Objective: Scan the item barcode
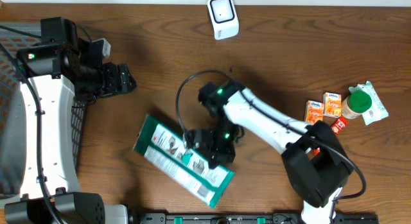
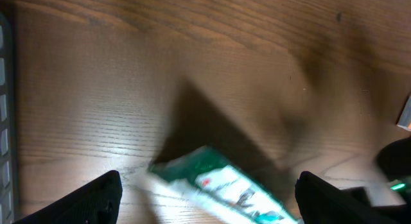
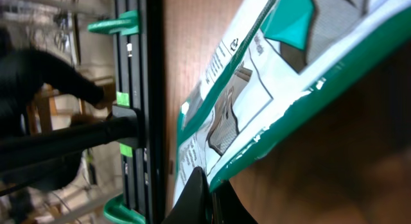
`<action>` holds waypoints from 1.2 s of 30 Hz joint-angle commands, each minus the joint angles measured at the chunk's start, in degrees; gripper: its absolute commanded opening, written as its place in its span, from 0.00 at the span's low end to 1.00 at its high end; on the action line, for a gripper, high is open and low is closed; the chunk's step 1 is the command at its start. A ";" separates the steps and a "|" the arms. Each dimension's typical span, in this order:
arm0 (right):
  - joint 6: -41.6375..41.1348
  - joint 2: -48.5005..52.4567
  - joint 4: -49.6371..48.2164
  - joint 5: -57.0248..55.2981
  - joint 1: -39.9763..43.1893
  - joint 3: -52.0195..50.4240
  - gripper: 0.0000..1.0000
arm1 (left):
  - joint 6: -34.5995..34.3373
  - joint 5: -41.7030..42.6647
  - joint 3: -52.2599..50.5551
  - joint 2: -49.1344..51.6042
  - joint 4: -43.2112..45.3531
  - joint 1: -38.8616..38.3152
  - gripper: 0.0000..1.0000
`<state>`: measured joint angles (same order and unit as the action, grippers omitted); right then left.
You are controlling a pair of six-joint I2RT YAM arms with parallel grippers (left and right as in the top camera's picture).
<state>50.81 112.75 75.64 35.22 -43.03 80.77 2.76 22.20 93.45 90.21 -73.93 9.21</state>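
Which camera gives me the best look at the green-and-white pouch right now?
Overhead: it alone shows the whole green-and-white pouch, held slanted above the table, with the right tool shut on it. Left wrist catches only one blurred end. Right wrist shows a close strip of its printed face, no outline.

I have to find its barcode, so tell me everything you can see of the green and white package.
The package is a flat, glossy, film-like bag, green-edged, with a white printed face showing grey pictures and small text. It is slanted, upper left to lower right, near the front edge of the table. The right gripper is shut on its long edge. A barcode shows near the package's lower right end.
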 commanded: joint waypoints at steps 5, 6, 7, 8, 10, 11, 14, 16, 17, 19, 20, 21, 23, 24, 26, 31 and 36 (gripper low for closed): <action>-1.16 -1.07 -7.17 2.29 -6.54 -5.68 0.27 | -0.28 0.28 -0.02 -0.72 -0.20 0.02 0.87; -2.62 -1.07 -8.33 2.32 -7.37 -5.86 0.29 | -0.28 0.28 -0.02 -0.72 -0.20 0.02 0.87; -3.82 -1.07 -9.18 2.32 -7.91 -5.90 0.30 | -0.28 0.28 -0.02 -0.72 -0.20 0.02 0.87; -5.18 -1.07 -10.08 2.34 -8.41 -5.90 0.30 | -0.31 0.28 -0.02 -0.72 -0.20 0.02 0.87; -8.07 -1.07 -12.17 2.36 -9.44 -5.90 0.30 | -0.31 0.28 -0.02 -0.72 -0.20 0.02 0.87; -9.07 -1.07 -12.90 2.36 -9.79 -5.92 0.30 | -0.28 0.28 -0.02 -0.72 -0.20 0.02 0.87; -12.46 -1.07 -15.76 2.32 -10.80 -5.97 0.29 | -0.28 0.28 -0.02 -0.72 -0.20 0.02 0.87; -13.79 -1.07 -16.98 2.34 -10.97 -5.97 0.25 | -0.31 0.28 -0.02 -0.72 -0.20 0.02 0.87; -14.01 -1.07 -17.20 2.34 -10.97 -5.97 0.22 | -0.28 0.28 -0.02 -0.72 -0.20 0.02 0.87; -14.01 -1.07 -17.22 2.32 -10.93 -5.95 0.13 | -0.31 0.28 -0.02 -0.72 -0.20 0.02 0.87; -14.03 -1.09 -17.18 2.32 -10.84 -5.95 0.13 | -0.28 0.28 -0.02 -0.72 -0.20 0.02 0.87; -14.14 -1.09 -17.20 2.34 -10.67 -5.90 0.13 | -0.31 0.28 -0.02 -0.72 -0.20 0.02 0.87; -14.14 -1.09 -17.42 2.36 -10.25 -5.81 0.16 | -0.28 0.28 -0.02 -0.72 -0.20 0.02 0.87; -14.16 -1.09 -17.62 2.36 -10.21 -5.81 0.17 | -0.31 0.28 -0.02 -0.72 -0.20 0.02 0.87; -14.14 -1.09 -18.03 2.82 -10.29 -5.84 0.13 | -0.31 0.28 -0.02 -0.72 -0.20 0.02 0.87; -15.58 -1.14 -17.84 2.73 -10.40 -5.31 0.01 | -0.31 0.28 -0.02 -0.72 -0.20 0.02 0.87; -16.74 -3.19 -11.96 -3.58 -8.04 -0.15 0.01 | -0.31 0.28 -0.02 -0.72 -0.20 0.02 0.87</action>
<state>35.55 112.75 61.04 35.73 -52.82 76.40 2.76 22.20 93.45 90.21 -73.93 9.21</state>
